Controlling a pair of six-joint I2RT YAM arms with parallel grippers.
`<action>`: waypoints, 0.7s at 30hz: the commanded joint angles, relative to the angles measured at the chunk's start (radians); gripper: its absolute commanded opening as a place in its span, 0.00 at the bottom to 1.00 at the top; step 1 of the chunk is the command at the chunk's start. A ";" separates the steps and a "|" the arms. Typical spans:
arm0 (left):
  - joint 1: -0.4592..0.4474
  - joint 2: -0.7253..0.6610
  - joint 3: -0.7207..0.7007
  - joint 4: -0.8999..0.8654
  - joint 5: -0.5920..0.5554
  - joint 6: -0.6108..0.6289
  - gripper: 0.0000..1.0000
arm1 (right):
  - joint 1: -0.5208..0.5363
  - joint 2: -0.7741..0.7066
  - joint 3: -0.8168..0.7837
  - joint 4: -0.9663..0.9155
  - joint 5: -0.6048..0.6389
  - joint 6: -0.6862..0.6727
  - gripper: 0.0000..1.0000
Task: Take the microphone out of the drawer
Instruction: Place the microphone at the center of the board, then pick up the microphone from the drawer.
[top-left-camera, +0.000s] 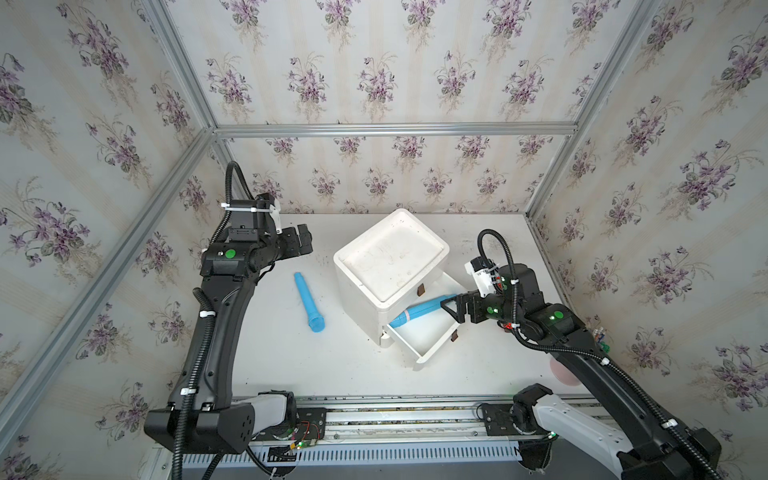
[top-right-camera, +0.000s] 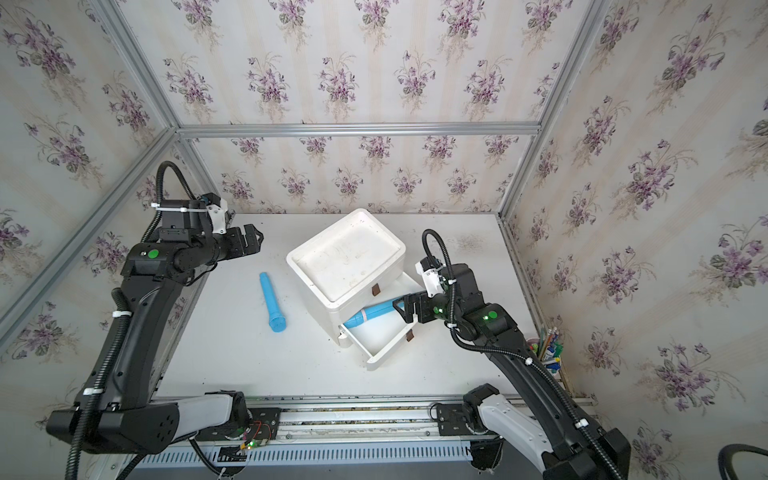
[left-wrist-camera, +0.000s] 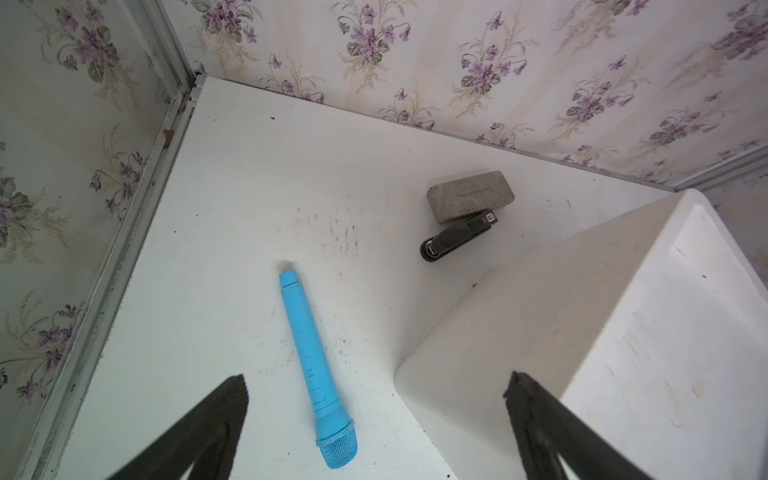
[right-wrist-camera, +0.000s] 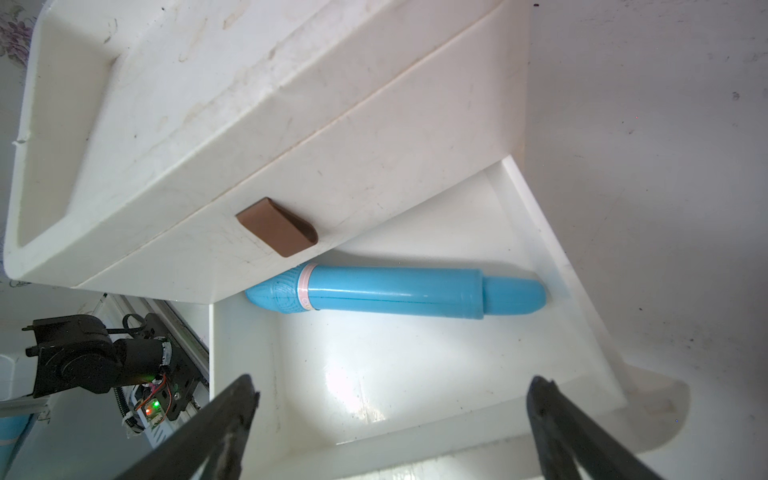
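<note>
Microphone (top-left-camera: 307, 300) first: where is it?
— Out of the drawer (top-left-camera: 434, 351). It lies flat on the white table (top-left-camera: 270, 365), left of the cabinet (top-left-camera: 359, 299) and apart from it, with its mesh head toward the near edge. Both top views agree.
— Left claw?
— The left gripper (top-left-camera: 306, 240) hangs above the table, beyond the microphone's tail end. Its jaws are spread wide and hold nothing. The left wrist view shows both fingers (left-wrist-camera: 199, 428) clear of the microphone, which lies on the table between them.
— Right claw?
— The right gripper (right-wrist-camera: 395, 379) is likewise wide and empty, poised over the pulled-out lower drawer. In a top view its tip overlaps a blue cylinder (top-left-camera: 419, 312) inside that drawer. The right wrist view settles it: the fingers stop short of the cylinder, no contact.
— Describe the cylinder.
— Smooth, with a pink ring. It lies along the drawer's back, one end tucked under the cabinet front that carries the brown handle (right-wrist-camera: 276, 226).
— What does one view show alone?
— Only the left wrist view shows a grey case (left-wrist-camera: 469, 195) and a black stapler (left-wrist-camera: 457, 235), against each other near the back wall beyond the cabinet. A top view shows a pen pot (top-right-camera: 548, 347) at the table's right edge.
</note>
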 joint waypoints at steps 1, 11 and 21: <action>-0.013 -0.006 0.036 -0.078 0.184 0.104 0.99 | 0.001 -0.002 0.012 -0.021 0.009 0.000 1.00; -0.216 -0.028 0.169 -0.103 0.260 0.186 0.99 | 0.001 -0.036 0.013 -0.094 0.059 0.030 1.00; -0.533 0.088 0.308 -0.106 0.211 0.221 0.99 | 0.000 -0.014 0.017 -0.215 0.235 0.132 1.00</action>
